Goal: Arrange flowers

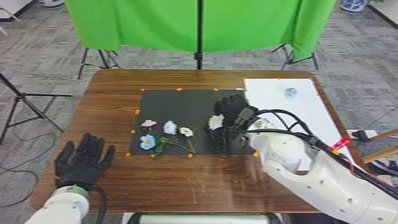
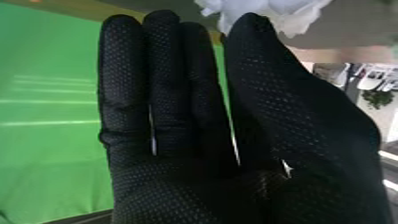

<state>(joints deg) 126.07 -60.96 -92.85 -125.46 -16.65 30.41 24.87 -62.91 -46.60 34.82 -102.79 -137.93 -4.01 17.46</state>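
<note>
**White bloom at my right hand, vase waiting by the far right corner**

Head view: My right hand (image 1: 233, 109) is over the right part of the black rectangular mat (image 1: 178, 107), beside the white ruffled flower (image 1: 216, 121). I judge this to be the release. The pink flower (image 1: 148, 123), pale blue-white flower (image 1: 170, 127), round light-blue flower (image 1: 147, 142) and small white flower (image 1: 187, 131) lie toward the left edge of the brown wooden tabletop (image 1: 115, 102), probably spaced so I can take each stem separately. The small pale blue-green vase (image 1: 290, 92) stands on the white sheet (image 1: 271, 102), near the far right corner, presumably kept apart for filling. My left hand (image 1: 80, 167) hovers spread by the near left corner, out of the right arm's way.

Right wrist view: The right hand is narrow, fingers straight, thumb drawn close. White petals sit just beyond the tips; I can't tell whether the stem is pinched.
</note>
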